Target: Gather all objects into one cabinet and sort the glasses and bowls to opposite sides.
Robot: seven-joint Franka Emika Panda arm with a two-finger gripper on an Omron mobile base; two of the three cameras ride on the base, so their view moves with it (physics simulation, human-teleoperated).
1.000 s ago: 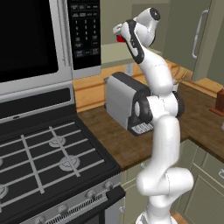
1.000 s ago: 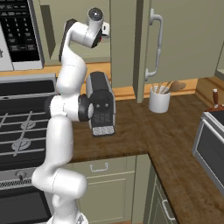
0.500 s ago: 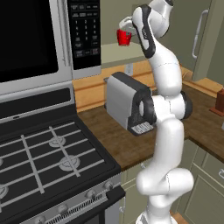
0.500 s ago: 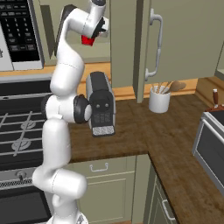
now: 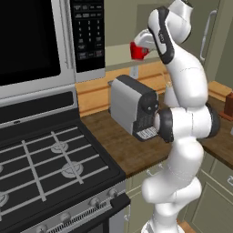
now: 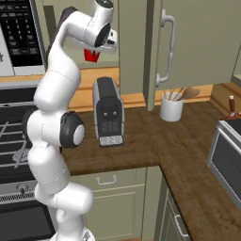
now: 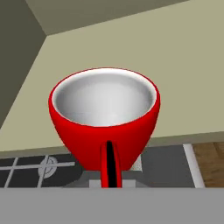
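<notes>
My gripper (image 5: 144,44) is shut on the red cup (image 5: 138,51), holding it in the air at the front edge of the open cabinet's shelf (image 5: 119,58). From the right the red cup (image 6: 92,55) hangs under the hand (image 6: 104,43), above the coffee machine. In the hand view the red cup (image 7: 105,116) is close up and upright. Its white inside is empty and its handle faces the camera. The pale cabinet shelf (image 7: 179,70) lies just behind and under it. The fingertips show across the bottom of the view.
A grey coffee machine (image 5: 134,107) stands on the wooden counter below the cup. The microwave (image 5: 41,41) and the gas stove (image 5: 45,159) are to the left. A white utensil crock (image 6: 171,107) stands right of the cabinet door (image 6: 188,42).
The hand has turned and swung with the red cup. The cup now shows fully and sits slightly lower, at the shelf's front edge.
</notes>
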